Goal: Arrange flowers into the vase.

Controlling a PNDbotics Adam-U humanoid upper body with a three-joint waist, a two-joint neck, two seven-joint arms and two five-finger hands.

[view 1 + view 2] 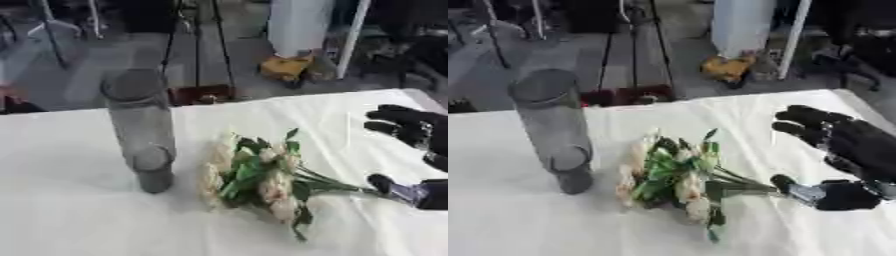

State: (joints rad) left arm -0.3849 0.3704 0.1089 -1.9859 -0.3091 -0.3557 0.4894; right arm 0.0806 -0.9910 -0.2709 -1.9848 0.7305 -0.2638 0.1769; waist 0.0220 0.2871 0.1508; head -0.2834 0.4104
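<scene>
Flowers: a bunch of cream blooms and green leaves (671, 180) lies flat on the white table (518, 225), near centre, stems pointing right; none is in the vase.
Right hand: the robot's right hand (846, 165) reaches in from the right edge, fingers spread and thumb low beside the stem ends, open and holding nothing.
Vase: a tall grey cylinder (140, 127) stands upright, left of the bunch and slightly farther, apart from it, apparently empty.
Left hand: not in view.
Progress: judged at the start; grasping, lifting and placing the stems all remain.
Background: floor and stands beyond the far table edge.
</scene>
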